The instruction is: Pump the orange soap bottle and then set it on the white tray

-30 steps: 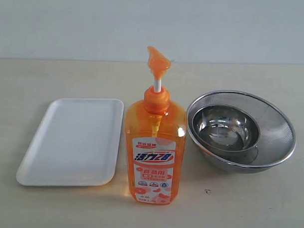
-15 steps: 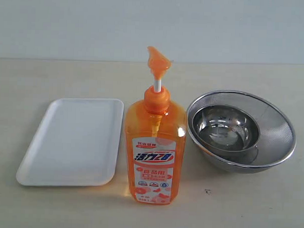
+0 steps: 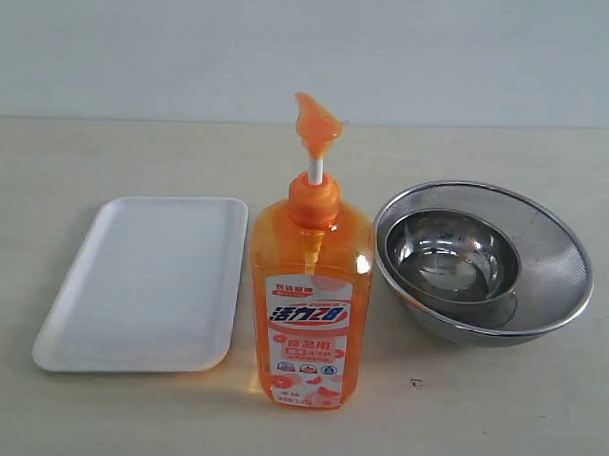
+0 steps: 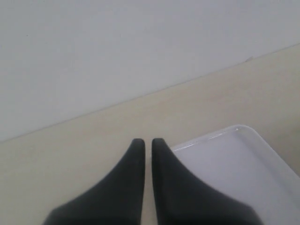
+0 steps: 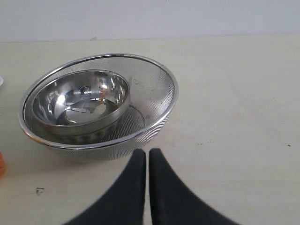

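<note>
Exterior view, three successive instants: no difference can be made out. The orange soap bottle (image 3: 310,288) has not shifted from its place just beside the white tray (image 3: 132,282), and it stands upright, as tall as before.

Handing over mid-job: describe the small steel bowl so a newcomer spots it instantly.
In the exterior view, on the beige table, look right of the tall orange soap bottle to the wide steel mesh basket. The small bowl sits inside it, toward its left side. Unlike the mesh around it, its wall is solid, mirror-shiny steel.
</note>
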